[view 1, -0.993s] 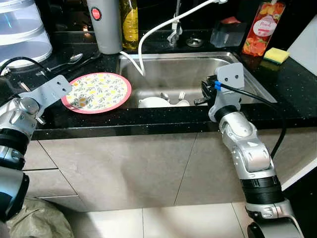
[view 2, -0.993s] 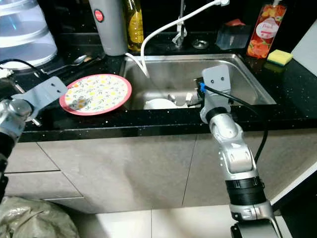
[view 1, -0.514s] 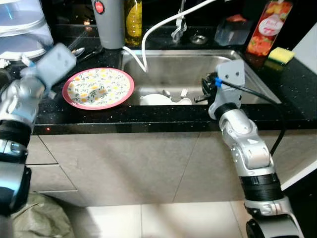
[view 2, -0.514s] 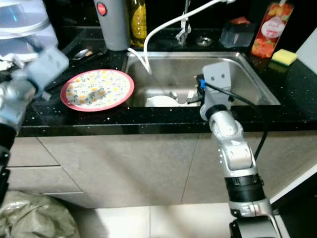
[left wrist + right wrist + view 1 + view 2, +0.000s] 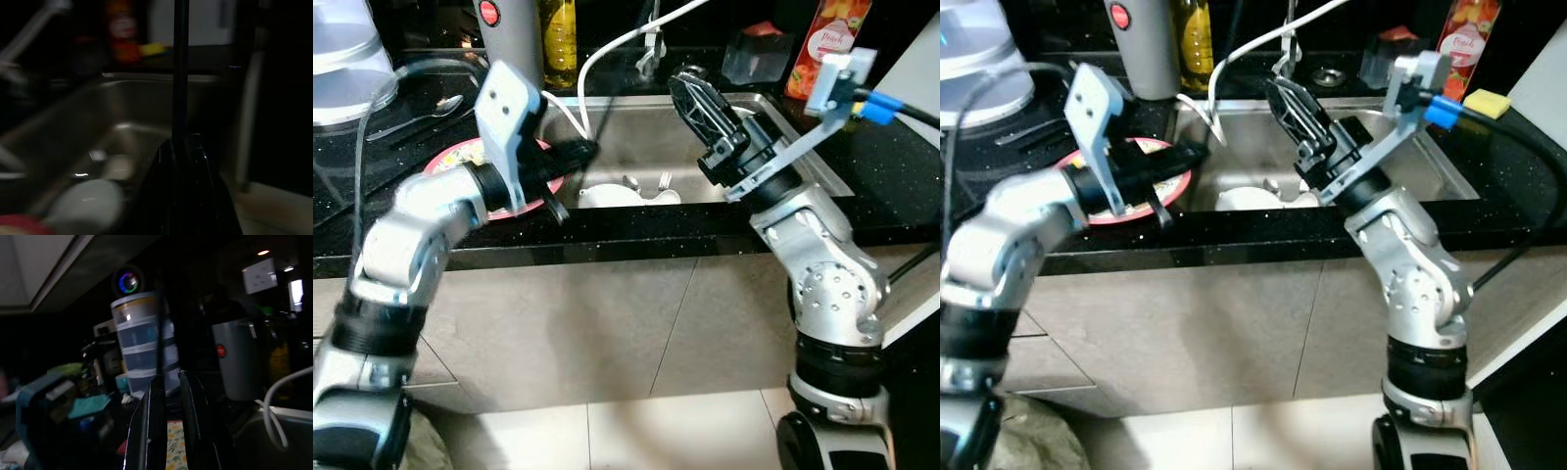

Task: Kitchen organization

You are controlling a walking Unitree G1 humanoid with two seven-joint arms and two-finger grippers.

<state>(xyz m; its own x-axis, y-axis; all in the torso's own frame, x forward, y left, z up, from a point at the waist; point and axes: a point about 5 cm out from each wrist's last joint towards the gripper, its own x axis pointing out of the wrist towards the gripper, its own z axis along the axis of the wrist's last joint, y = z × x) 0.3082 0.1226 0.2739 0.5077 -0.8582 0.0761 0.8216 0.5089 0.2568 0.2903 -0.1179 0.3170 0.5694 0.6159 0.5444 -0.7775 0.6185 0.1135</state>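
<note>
The red juice bottle (image 5: 820,46) at the upper right of the frame carries a fruit picture and a line of script too blurred to read. The grey kettle (image 5: 506,34) at the top shows a red round button with no legible writing.

The left tool (image 5: 570,155) reaches from the left of the frame across the front edge of the black surface (image 5: 901,186), its silver arm bent at the elbow, the flat grey wrist plate standing upright. Its black fingers look pressed narrow together, pointing toward the sink (image 5: 636,137) and lying over the right rim of the floral plate (image 5: 1160,162), which sits on the surface just left of the sink.

The right tool (image 5: 697,98) is raised above the middle of the sink, forearm angled up and toward the upper left, wrist plate at the upper right of the frame. In its wrist view the two fingers stand nearly closed, holding nothing.

White dishes (image 5: 612,194) and a fork (image 5: 665,180) lie in the sink bottom. A yellow sponge (image 5: 1486,99) sits at the upper right.

A second ago the left arm was drawn back at the plate's left side, and the right tool hung lower above the sink; both arms have since swung up and inward.
</note>
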